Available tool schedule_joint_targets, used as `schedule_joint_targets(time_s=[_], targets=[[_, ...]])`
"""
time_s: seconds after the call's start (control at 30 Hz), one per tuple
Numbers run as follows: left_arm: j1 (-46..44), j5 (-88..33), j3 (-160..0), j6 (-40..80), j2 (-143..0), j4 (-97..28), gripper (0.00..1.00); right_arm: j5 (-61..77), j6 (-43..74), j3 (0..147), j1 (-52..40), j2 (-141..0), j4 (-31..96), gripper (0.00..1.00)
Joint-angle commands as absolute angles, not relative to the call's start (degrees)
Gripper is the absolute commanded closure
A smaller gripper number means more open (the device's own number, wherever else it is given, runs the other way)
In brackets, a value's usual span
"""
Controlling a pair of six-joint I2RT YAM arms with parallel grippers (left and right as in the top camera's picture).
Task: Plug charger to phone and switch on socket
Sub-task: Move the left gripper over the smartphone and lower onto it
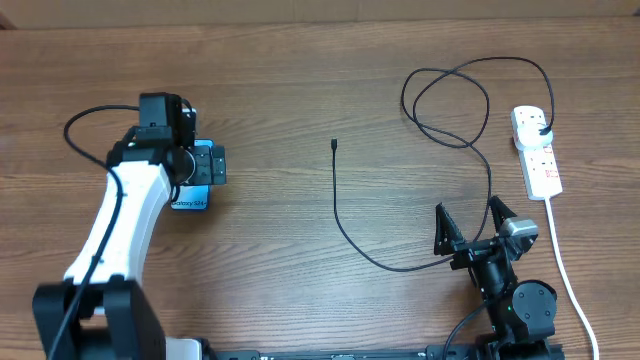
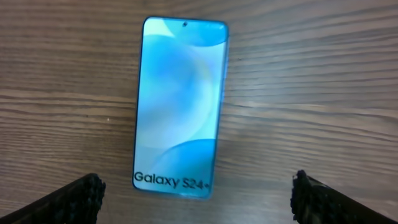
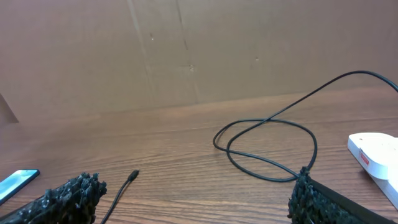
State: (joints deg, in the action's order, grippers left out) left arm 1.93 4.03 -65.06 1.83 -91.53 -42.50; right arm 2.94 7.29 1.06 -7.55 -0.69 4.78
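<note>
The phone (image 1: pixel 199 190) lies flat at the left of the table, light blue screen up, mostly under my left arm. In the left wrist view the phone (image 2: pixel 180 106) shows "Galaxy S24+"; my left gripper (image 2: pixel 198 198) is open above its near end, fingers wide either side. The charger cable (image 1: pixel 345 228) runs from its connector tip (image 1: pixel 334 144) at mid-table, loops at the back right, and ends in a black plug (image 1: pixel 540 127) in the socket (image 1: pixel 537 151). My right gripper (image 1: pixel 470 222) is open and empty near the front right, over the cable. The tip (image 3: pixel 132 176) shows ahead of it.
The socket's white lead (image 1: pixel 565 270) runs down the right side toward the front edge. The cable loop (image 3: pixel 267 146) lies ahead of the right gripper, with the socket's end (image 3: pixel 376 152) at the far right. A brown cardboard wall (image 3: pixel 186 50) stands behind the table.
</note>
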Motion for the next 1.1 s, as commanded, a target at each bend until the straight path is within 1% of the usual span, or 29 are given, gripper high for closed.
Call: schedule_joint_targets(time_s=[0.0, 0.17, 0.47, 0.7, 0.87, 1.07], targets=[[2.2, 8.2, -66.2, 2.7, -96.4, -41.2, 0.0, 2.6, 7.5, 0.4, -7.7, -0.2, 4.6, 0.0], [2.2, 10.9, -66.2, 2.2, -101.2, -38.4, 0.01, 2.6, 7.5, 0.4, -7.7, -0.2, 4.6, 0.0], [2.3, 11.1, -66.2, -0.1, -108.1, -33.2, 0.0, 2.6, 7.5, 0.4, -7.7, -0.2, 4.6, 0.0], [2.4, 11.1, -66.2, -0.3, -110.6, -29.9, 0.01, 2.6, 7.5, 0.4, -7.7, -0.2, 4.6, 0.0], [2.8, 10.8, -66.1, -0.2, -112.0, -29.9, 0.01, 2.6, 7.5, 0.4, -7.7, -0.2, 4.6, 0.0], [3.1, 5.5, -65.6, -0.2, -113.8, -30.0, 0.0, 2.6, 7.5, 0.4, -7.7, -0.2, 4.6, 0.0]])
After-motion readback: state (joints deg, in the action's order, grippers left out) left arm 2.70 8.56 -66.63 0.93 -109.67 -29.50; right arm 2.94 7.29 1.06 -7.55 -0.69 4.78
